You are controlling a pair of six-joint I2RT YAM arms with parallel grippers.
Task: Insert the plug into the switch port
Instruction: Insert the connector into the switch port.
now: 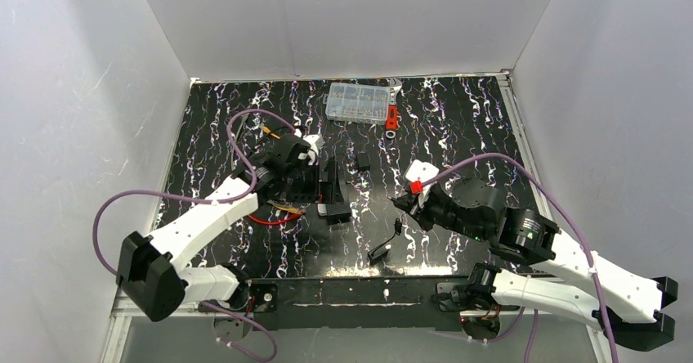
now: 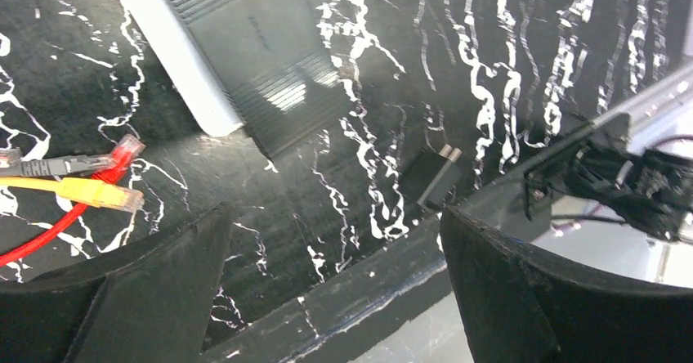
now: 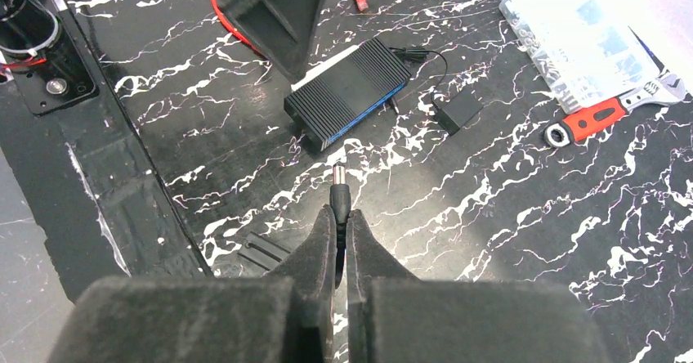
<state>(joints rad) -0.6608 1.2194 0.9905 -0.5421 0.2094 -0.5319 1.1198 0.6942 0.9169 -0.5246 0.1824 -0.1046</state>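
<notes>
Two claws, in opposite states. The left claw [image 2: 333, 216] stands spread wide with nothing between its fingers. The right claw [image 3: 338, 216] is pinched tight on a thin black barrel connector [image 3: 337, 177].

The plug [image 2: 114, 198], clear-tipped on its yellow-orange cable, lies loose on the surface [image 2: 507, 69], left of its middle. It sits just off a corner of the switch [image 2: 253, 44] and is not in any socket. A red connector [image 2: 127, 147] and a grey connector [image 2: 61, 165] lie just beside it.

The pick-up that seems due should therefore close across the clear body alone, leaving the nose free. The plug should then meet the blue-edged face [image 3: 366, 116] square-on.

Only the left wrist view tells the three connectors apart. Only the right wrist view shows that blue-edged face, turned toward the right claw. The top view gives the overall layout, but the plug is barely visible there. No view shows an individual switch port.
</notes>
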